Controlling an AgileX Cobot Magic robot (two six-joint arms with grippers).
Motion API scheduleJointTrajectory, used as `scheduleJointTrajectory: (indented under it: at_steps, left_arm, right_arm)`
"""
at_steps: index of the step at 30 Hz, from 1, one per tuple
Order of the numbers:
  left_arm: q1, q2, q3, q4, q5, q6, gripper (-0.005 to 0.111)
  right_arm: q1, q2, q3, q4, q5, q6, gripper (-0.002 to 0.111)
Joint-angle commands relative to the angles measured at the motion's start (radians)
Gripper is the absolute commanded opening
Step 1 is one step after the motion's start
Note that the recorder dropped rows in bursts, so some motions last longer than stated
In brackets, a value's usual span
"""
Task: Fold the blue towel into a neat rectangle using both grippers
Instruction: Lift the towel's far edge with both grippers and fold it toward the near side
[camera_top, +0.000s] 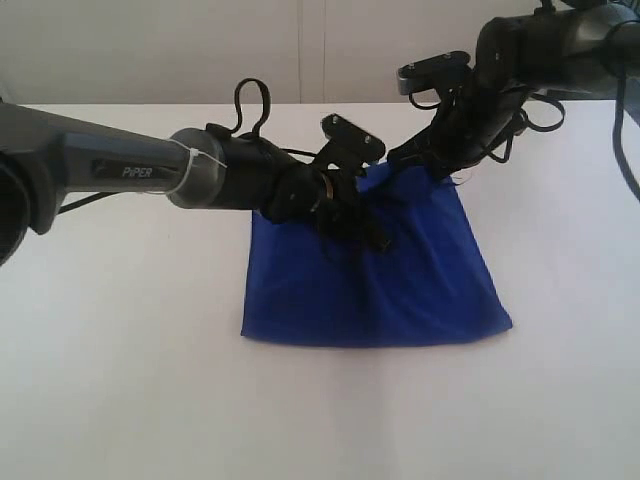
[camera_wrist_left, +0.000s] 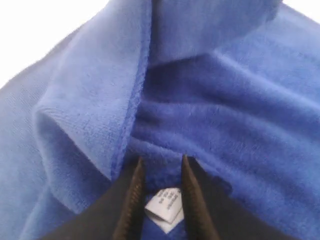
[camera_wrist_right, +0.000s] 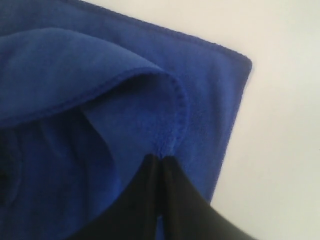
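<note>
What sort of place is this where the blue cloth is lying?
Probably a robotics lab bench: a plain white tabletop, bare pale wall panels behind it, and a black left robot arm and black right robot arm handling a royal-blue soft towel.

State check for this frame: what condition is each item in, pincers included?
blue towel: doubled over on the white table, far part rumpled, not yet a neat rectangle.
left pincer: open, fingers parted on either side of the white label.
right pincer: shut on a raised fold of the towel.
white label: exposed, not pinched.
</note>
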Motion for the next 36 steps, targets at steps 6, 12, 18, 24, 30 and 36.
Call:
scheduleJointTrajectory:
  at_steps: [6, 12, 18, 24, 30, 36]
  left_arm:
    - [0.002, 0.008, -0.005, -0.002, -0.029, 0.020, 0.000]
    - [0.002, -0.003, -0.005, -0.002, -0.029, 0.044, 0.000]
    - [0.026, -0.055, -0.005, -0.002, 0.022, 0.106, 0.000]
    - [0.086, -0.077, -0.005, -0.002, 0.147, 0.099, 0.000]
    - [0.095, -0.114, -0.005, -0.002, 0.171, 0.107, 0.000]
    - [0.092, -0.194, -0.005, 0.053, 0.322, 0.131, 0.000]
  right_arm:
    - [-0.008, -0.003, -0.004, 0.000, 0.003, -0.010, 0.000]
    - [-0.008, -0.003, -0.004, 0.000, 0.003, -0.010, 0.000]
    - [-0.008, -0.003, -0.004, 0.000, 0.003, -0.010, 0.000]
    - [-0.008, -0.003, -0.004, 0.000, 0.003, -0.010, 0.000]
    - [-0.008, -0.005, -0.004, 0.000, 0.006, -0.010, 0.000]
    - [-0.008, -0.062, 0.000, 0.000, 0.070, -0.055, 0.000]
